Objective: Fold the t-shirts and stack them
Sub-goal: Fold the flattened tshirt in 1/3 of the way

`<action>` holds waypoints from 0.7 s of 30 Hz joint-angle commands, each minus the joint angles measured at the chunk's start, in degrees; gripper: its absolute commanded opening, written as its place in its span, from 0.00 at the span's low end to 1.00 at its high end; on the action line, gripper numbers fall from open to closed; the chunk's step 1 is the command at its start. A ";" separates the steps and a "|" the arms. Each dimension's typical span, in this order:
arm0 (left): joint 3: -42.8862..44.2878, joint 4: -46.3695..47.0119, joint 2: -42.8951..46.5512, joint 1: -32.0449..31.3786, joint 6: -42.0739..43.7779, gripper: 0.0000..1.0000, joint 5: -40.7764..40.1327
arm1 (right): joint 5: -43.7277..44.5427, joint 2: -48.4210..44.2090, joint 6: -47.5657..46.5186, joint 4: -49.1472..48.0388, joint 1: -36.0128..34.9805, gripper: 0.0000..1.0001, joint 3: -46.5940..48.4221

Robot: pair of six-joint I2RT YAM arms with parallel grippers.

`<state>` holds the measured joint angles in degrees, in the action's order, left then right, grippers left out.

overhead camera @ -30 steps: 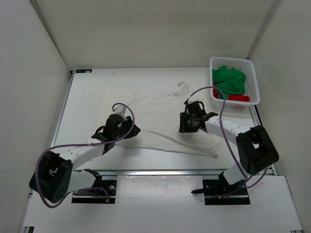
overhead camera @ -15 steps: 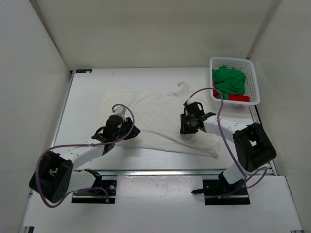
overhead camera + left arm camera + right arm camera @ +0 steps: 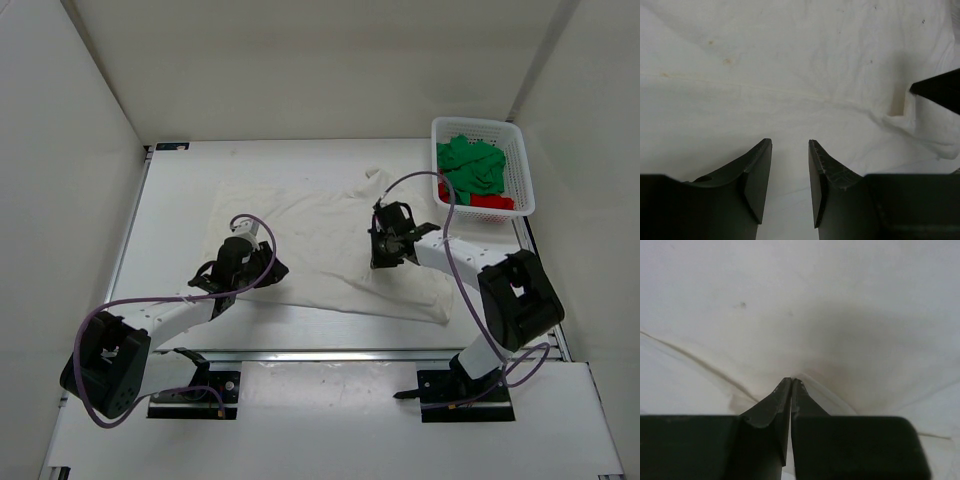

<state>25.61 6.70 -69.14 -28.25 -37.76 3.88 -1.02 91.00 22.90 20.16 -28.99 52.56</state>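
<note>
The white t-shirt (image 3: pixel 320 230) lies spread mid-frame on the worktop (image 3: pixel 180 200). The right end effector (image 3: pixel 791 382) is clenched on a small pinch of it. The left end effector (image 3: pixel 789 145) hangs parted and empty just above the cloth. It should grip first, then both should lift evenly so the fold falls straight.

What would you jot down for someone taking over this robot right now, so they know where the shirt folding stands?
Left gripper: open, low over the white t-shirt, gripping nothing.
Right gripper: shut on a pinch of the white t-shirt.
White t-shirt: spread out on the table, wrinkled, unfolded.
Green t-shirt and red t-shirt: bunched in the basket at the far right corner.
Done: nothing folded or stacked yet.
Left: fold all three shirts and stack them.
</note>
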 commanded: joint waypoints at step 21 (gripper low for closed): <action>-1.44 1.48 2.62 2.59 -1.71 0.47 -0.10 | 6.37 8.95 -3.65 3.22 -1.60 0.27 18.56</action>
<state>24.53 7.73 -68.10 -26.04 -39.29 4.03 5.54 104.64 18.44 22.57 -30.11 71.50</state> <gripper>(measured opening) 0.466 0.258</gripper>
